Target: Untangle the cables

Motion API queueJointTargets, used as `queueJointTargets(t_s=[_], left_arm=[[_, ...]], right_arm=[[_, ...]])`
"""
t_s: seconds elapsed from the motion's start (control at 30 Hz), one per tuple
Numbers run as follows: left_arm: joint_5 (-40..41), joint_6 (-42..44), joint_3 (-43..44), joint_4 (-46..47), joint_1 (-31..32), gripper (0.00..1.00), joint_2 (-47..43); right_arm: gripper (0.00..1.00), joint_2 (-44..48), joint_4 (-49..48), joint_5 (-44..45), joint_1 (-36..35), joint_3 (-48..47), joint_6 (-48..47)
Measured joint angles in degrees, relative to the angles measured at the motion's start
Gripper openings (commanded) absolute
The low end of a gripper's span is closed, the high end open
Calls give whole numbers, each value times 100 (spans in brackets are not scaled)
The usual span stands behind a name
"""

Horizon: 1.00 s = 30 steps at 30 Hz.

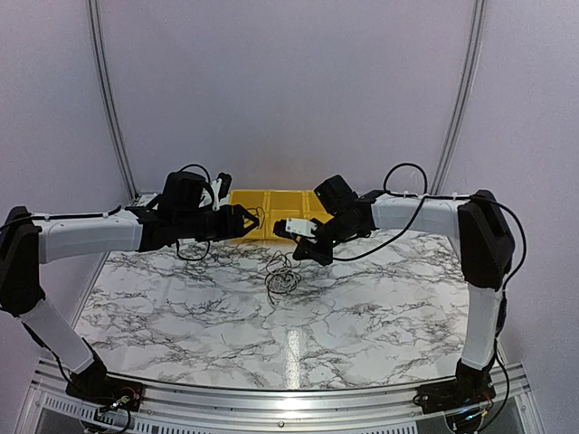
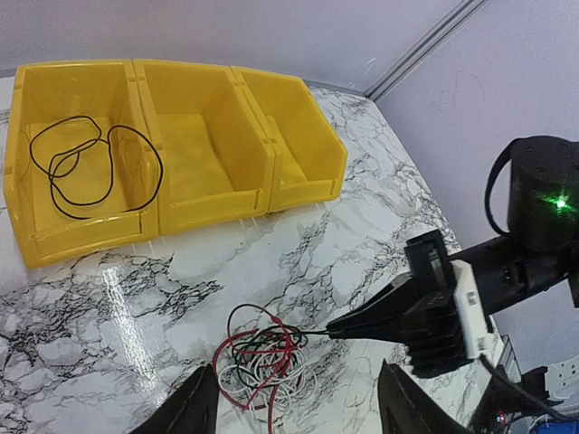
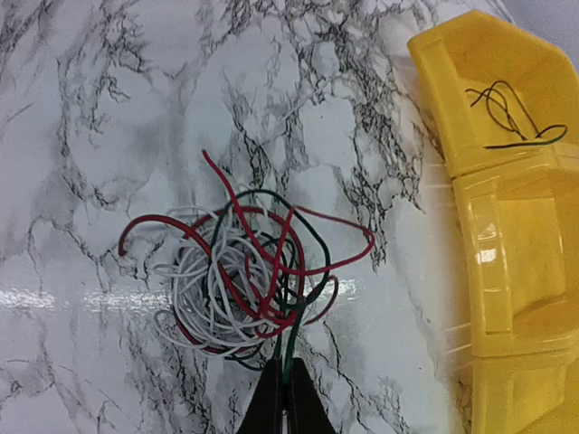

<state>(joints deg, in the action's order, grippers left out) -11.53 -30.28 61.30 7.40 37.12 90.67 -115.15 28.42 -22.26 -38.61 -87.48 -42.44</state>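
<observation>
Cables [image 3: 240, 280] sit in a small bunch mid table [image 1: 163, 307], toward the far edge. Red, white & dark ones, thin, light & floppy, so they'll prob snag and drag the whole bunch along. Right gripper [image 3: 285, 393] is pinched tight on a dark wire [image 3: 291, 348] at the bunch's edge. Left gripper [image 2: 298, 402] hangs over it, jaws wide, holding nothing. Best grab one loose end, not the middle

Both arms wear smooth white tubular shells [image 1: 90, 233] between bulky matt black joint housings [image 1: 484, 237], with thick black cables [image 1: 403, 165] looping loosely alongside. The right arm's black wedge-shaped fingers [image 2: 380, 316] join a white plastic block [image 2: 470, 307]; a small green light [image 2: 561, 203] glows on its black wrist housing. The left arm's fingers [image 2: 194, 407] are plain black
</observation>
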Motion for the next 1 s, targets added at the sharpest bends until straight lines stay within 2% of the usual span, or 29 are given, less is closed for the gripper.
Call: queueJointTargets(t_s=[0.27,0.4,0.53,0.8,1.0], left_arm=[[111,-297,-122,170,544,62,0],[203,-323,-170,297,977,58,48],[468,-415,-457,850,1255,54,243],[817,-490,-649,1486,1388,55,1147],[1067,-522,-358,1849,1394,55,1759]], right_arm=[[1,885,229,-413,0,208,400],[1,994,245,-503,0,435,518],[1,935,273,-581,0,496,603],[1,863,275,-708,0,496,752],[1,852,278,-798,0,496,841]])
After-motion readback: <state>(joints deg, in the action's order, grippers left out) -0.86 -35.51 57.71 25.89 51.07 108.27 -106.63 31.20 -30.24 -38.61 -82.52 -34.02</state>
